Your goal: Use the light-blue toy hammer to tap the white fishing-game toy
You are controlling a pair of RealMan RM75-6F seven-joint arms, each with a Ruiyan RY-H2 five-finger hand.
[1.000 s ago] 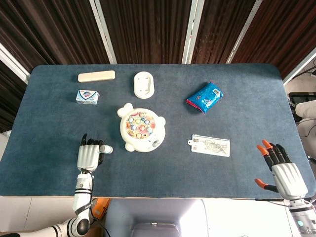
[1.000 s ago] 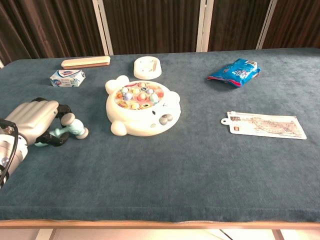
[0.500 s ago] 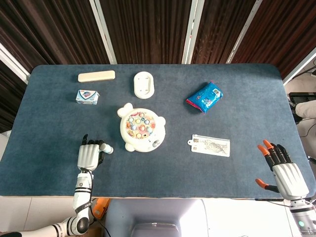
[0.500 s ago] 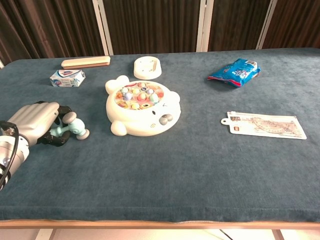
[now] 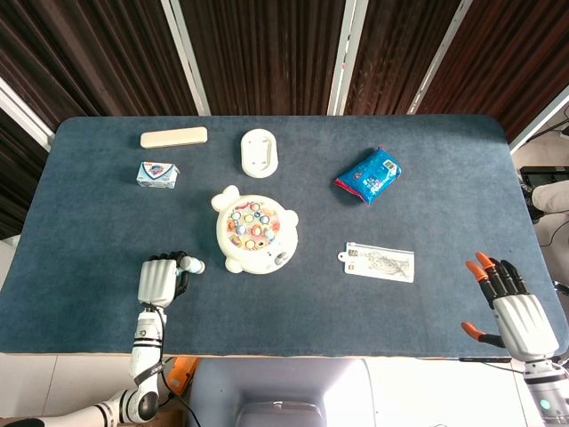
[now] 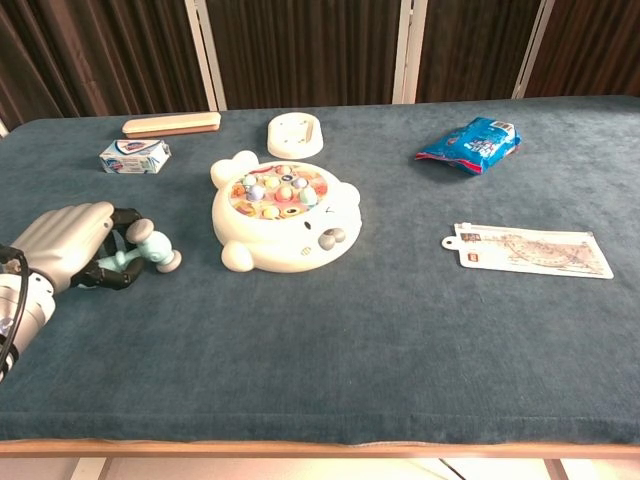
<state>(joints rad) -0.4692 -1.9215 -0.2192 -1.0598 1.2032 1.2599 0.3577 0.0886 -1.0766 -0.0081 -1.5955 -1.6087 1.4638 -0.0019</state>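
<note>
I am gripping the hammer (image 6: 145, 250) in my left hand (image 6: 65, 245) at the lower left, fingers curled around its handle, beside the toy (image 6: 285, 215). My right hand (image 5: 516, 311) is hovering at the lower right, fingers spread and holding nothing.

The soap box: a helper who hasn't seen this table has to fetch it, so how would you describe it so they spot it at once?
Start at the white fishing-game toy mid-table and look to the far-left corner. There, just nearer than the long pale wooden block, lies the soap box: small, rectangular, white and blue with a printed label.
</note>
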